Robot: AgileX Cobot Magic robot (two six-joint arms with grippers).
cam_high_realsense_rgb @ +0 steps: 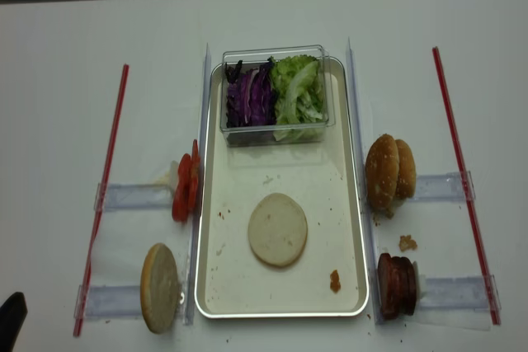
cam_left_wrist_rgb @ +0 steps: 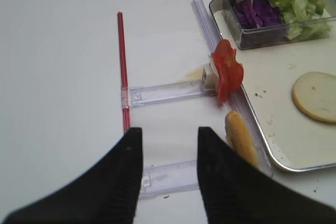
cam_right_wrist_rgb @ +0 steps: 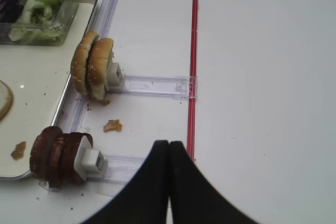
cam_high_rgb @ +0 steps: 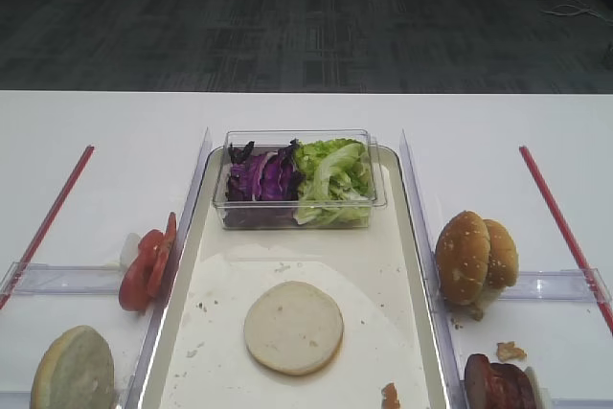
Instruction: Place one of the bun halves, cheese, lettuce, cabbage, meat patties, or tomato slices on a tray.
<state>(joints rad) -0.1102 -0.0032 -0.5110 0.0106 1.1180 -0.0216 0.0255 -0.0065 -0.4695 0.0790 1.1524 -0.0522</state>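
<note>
Currently, bun half point(cam_high_rgb: 293, 327): laid flat, cut face up, on tray point(cam_high_rgb: 412, 237).
Left gripper point(cam_left_wrist_rgb: 169, 153): jaws parted, nothing held.
Right gripper point(cam_right_wrist_rgb: 168, 153): jaws closed, nothing held.

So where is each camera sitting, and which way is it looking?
Exterior high: in front of the table, looking across the tray; no robot parts show.
Realsense exterior high: overhead, looking down; no gripper shows.
Right wrist: on the right arm, facing the meat patties; shut right gripper shows.
Left wrist: on the left arm, facing the tomato slices; empty left gripper shows.
All share the tray; most share the bun half.
</note>
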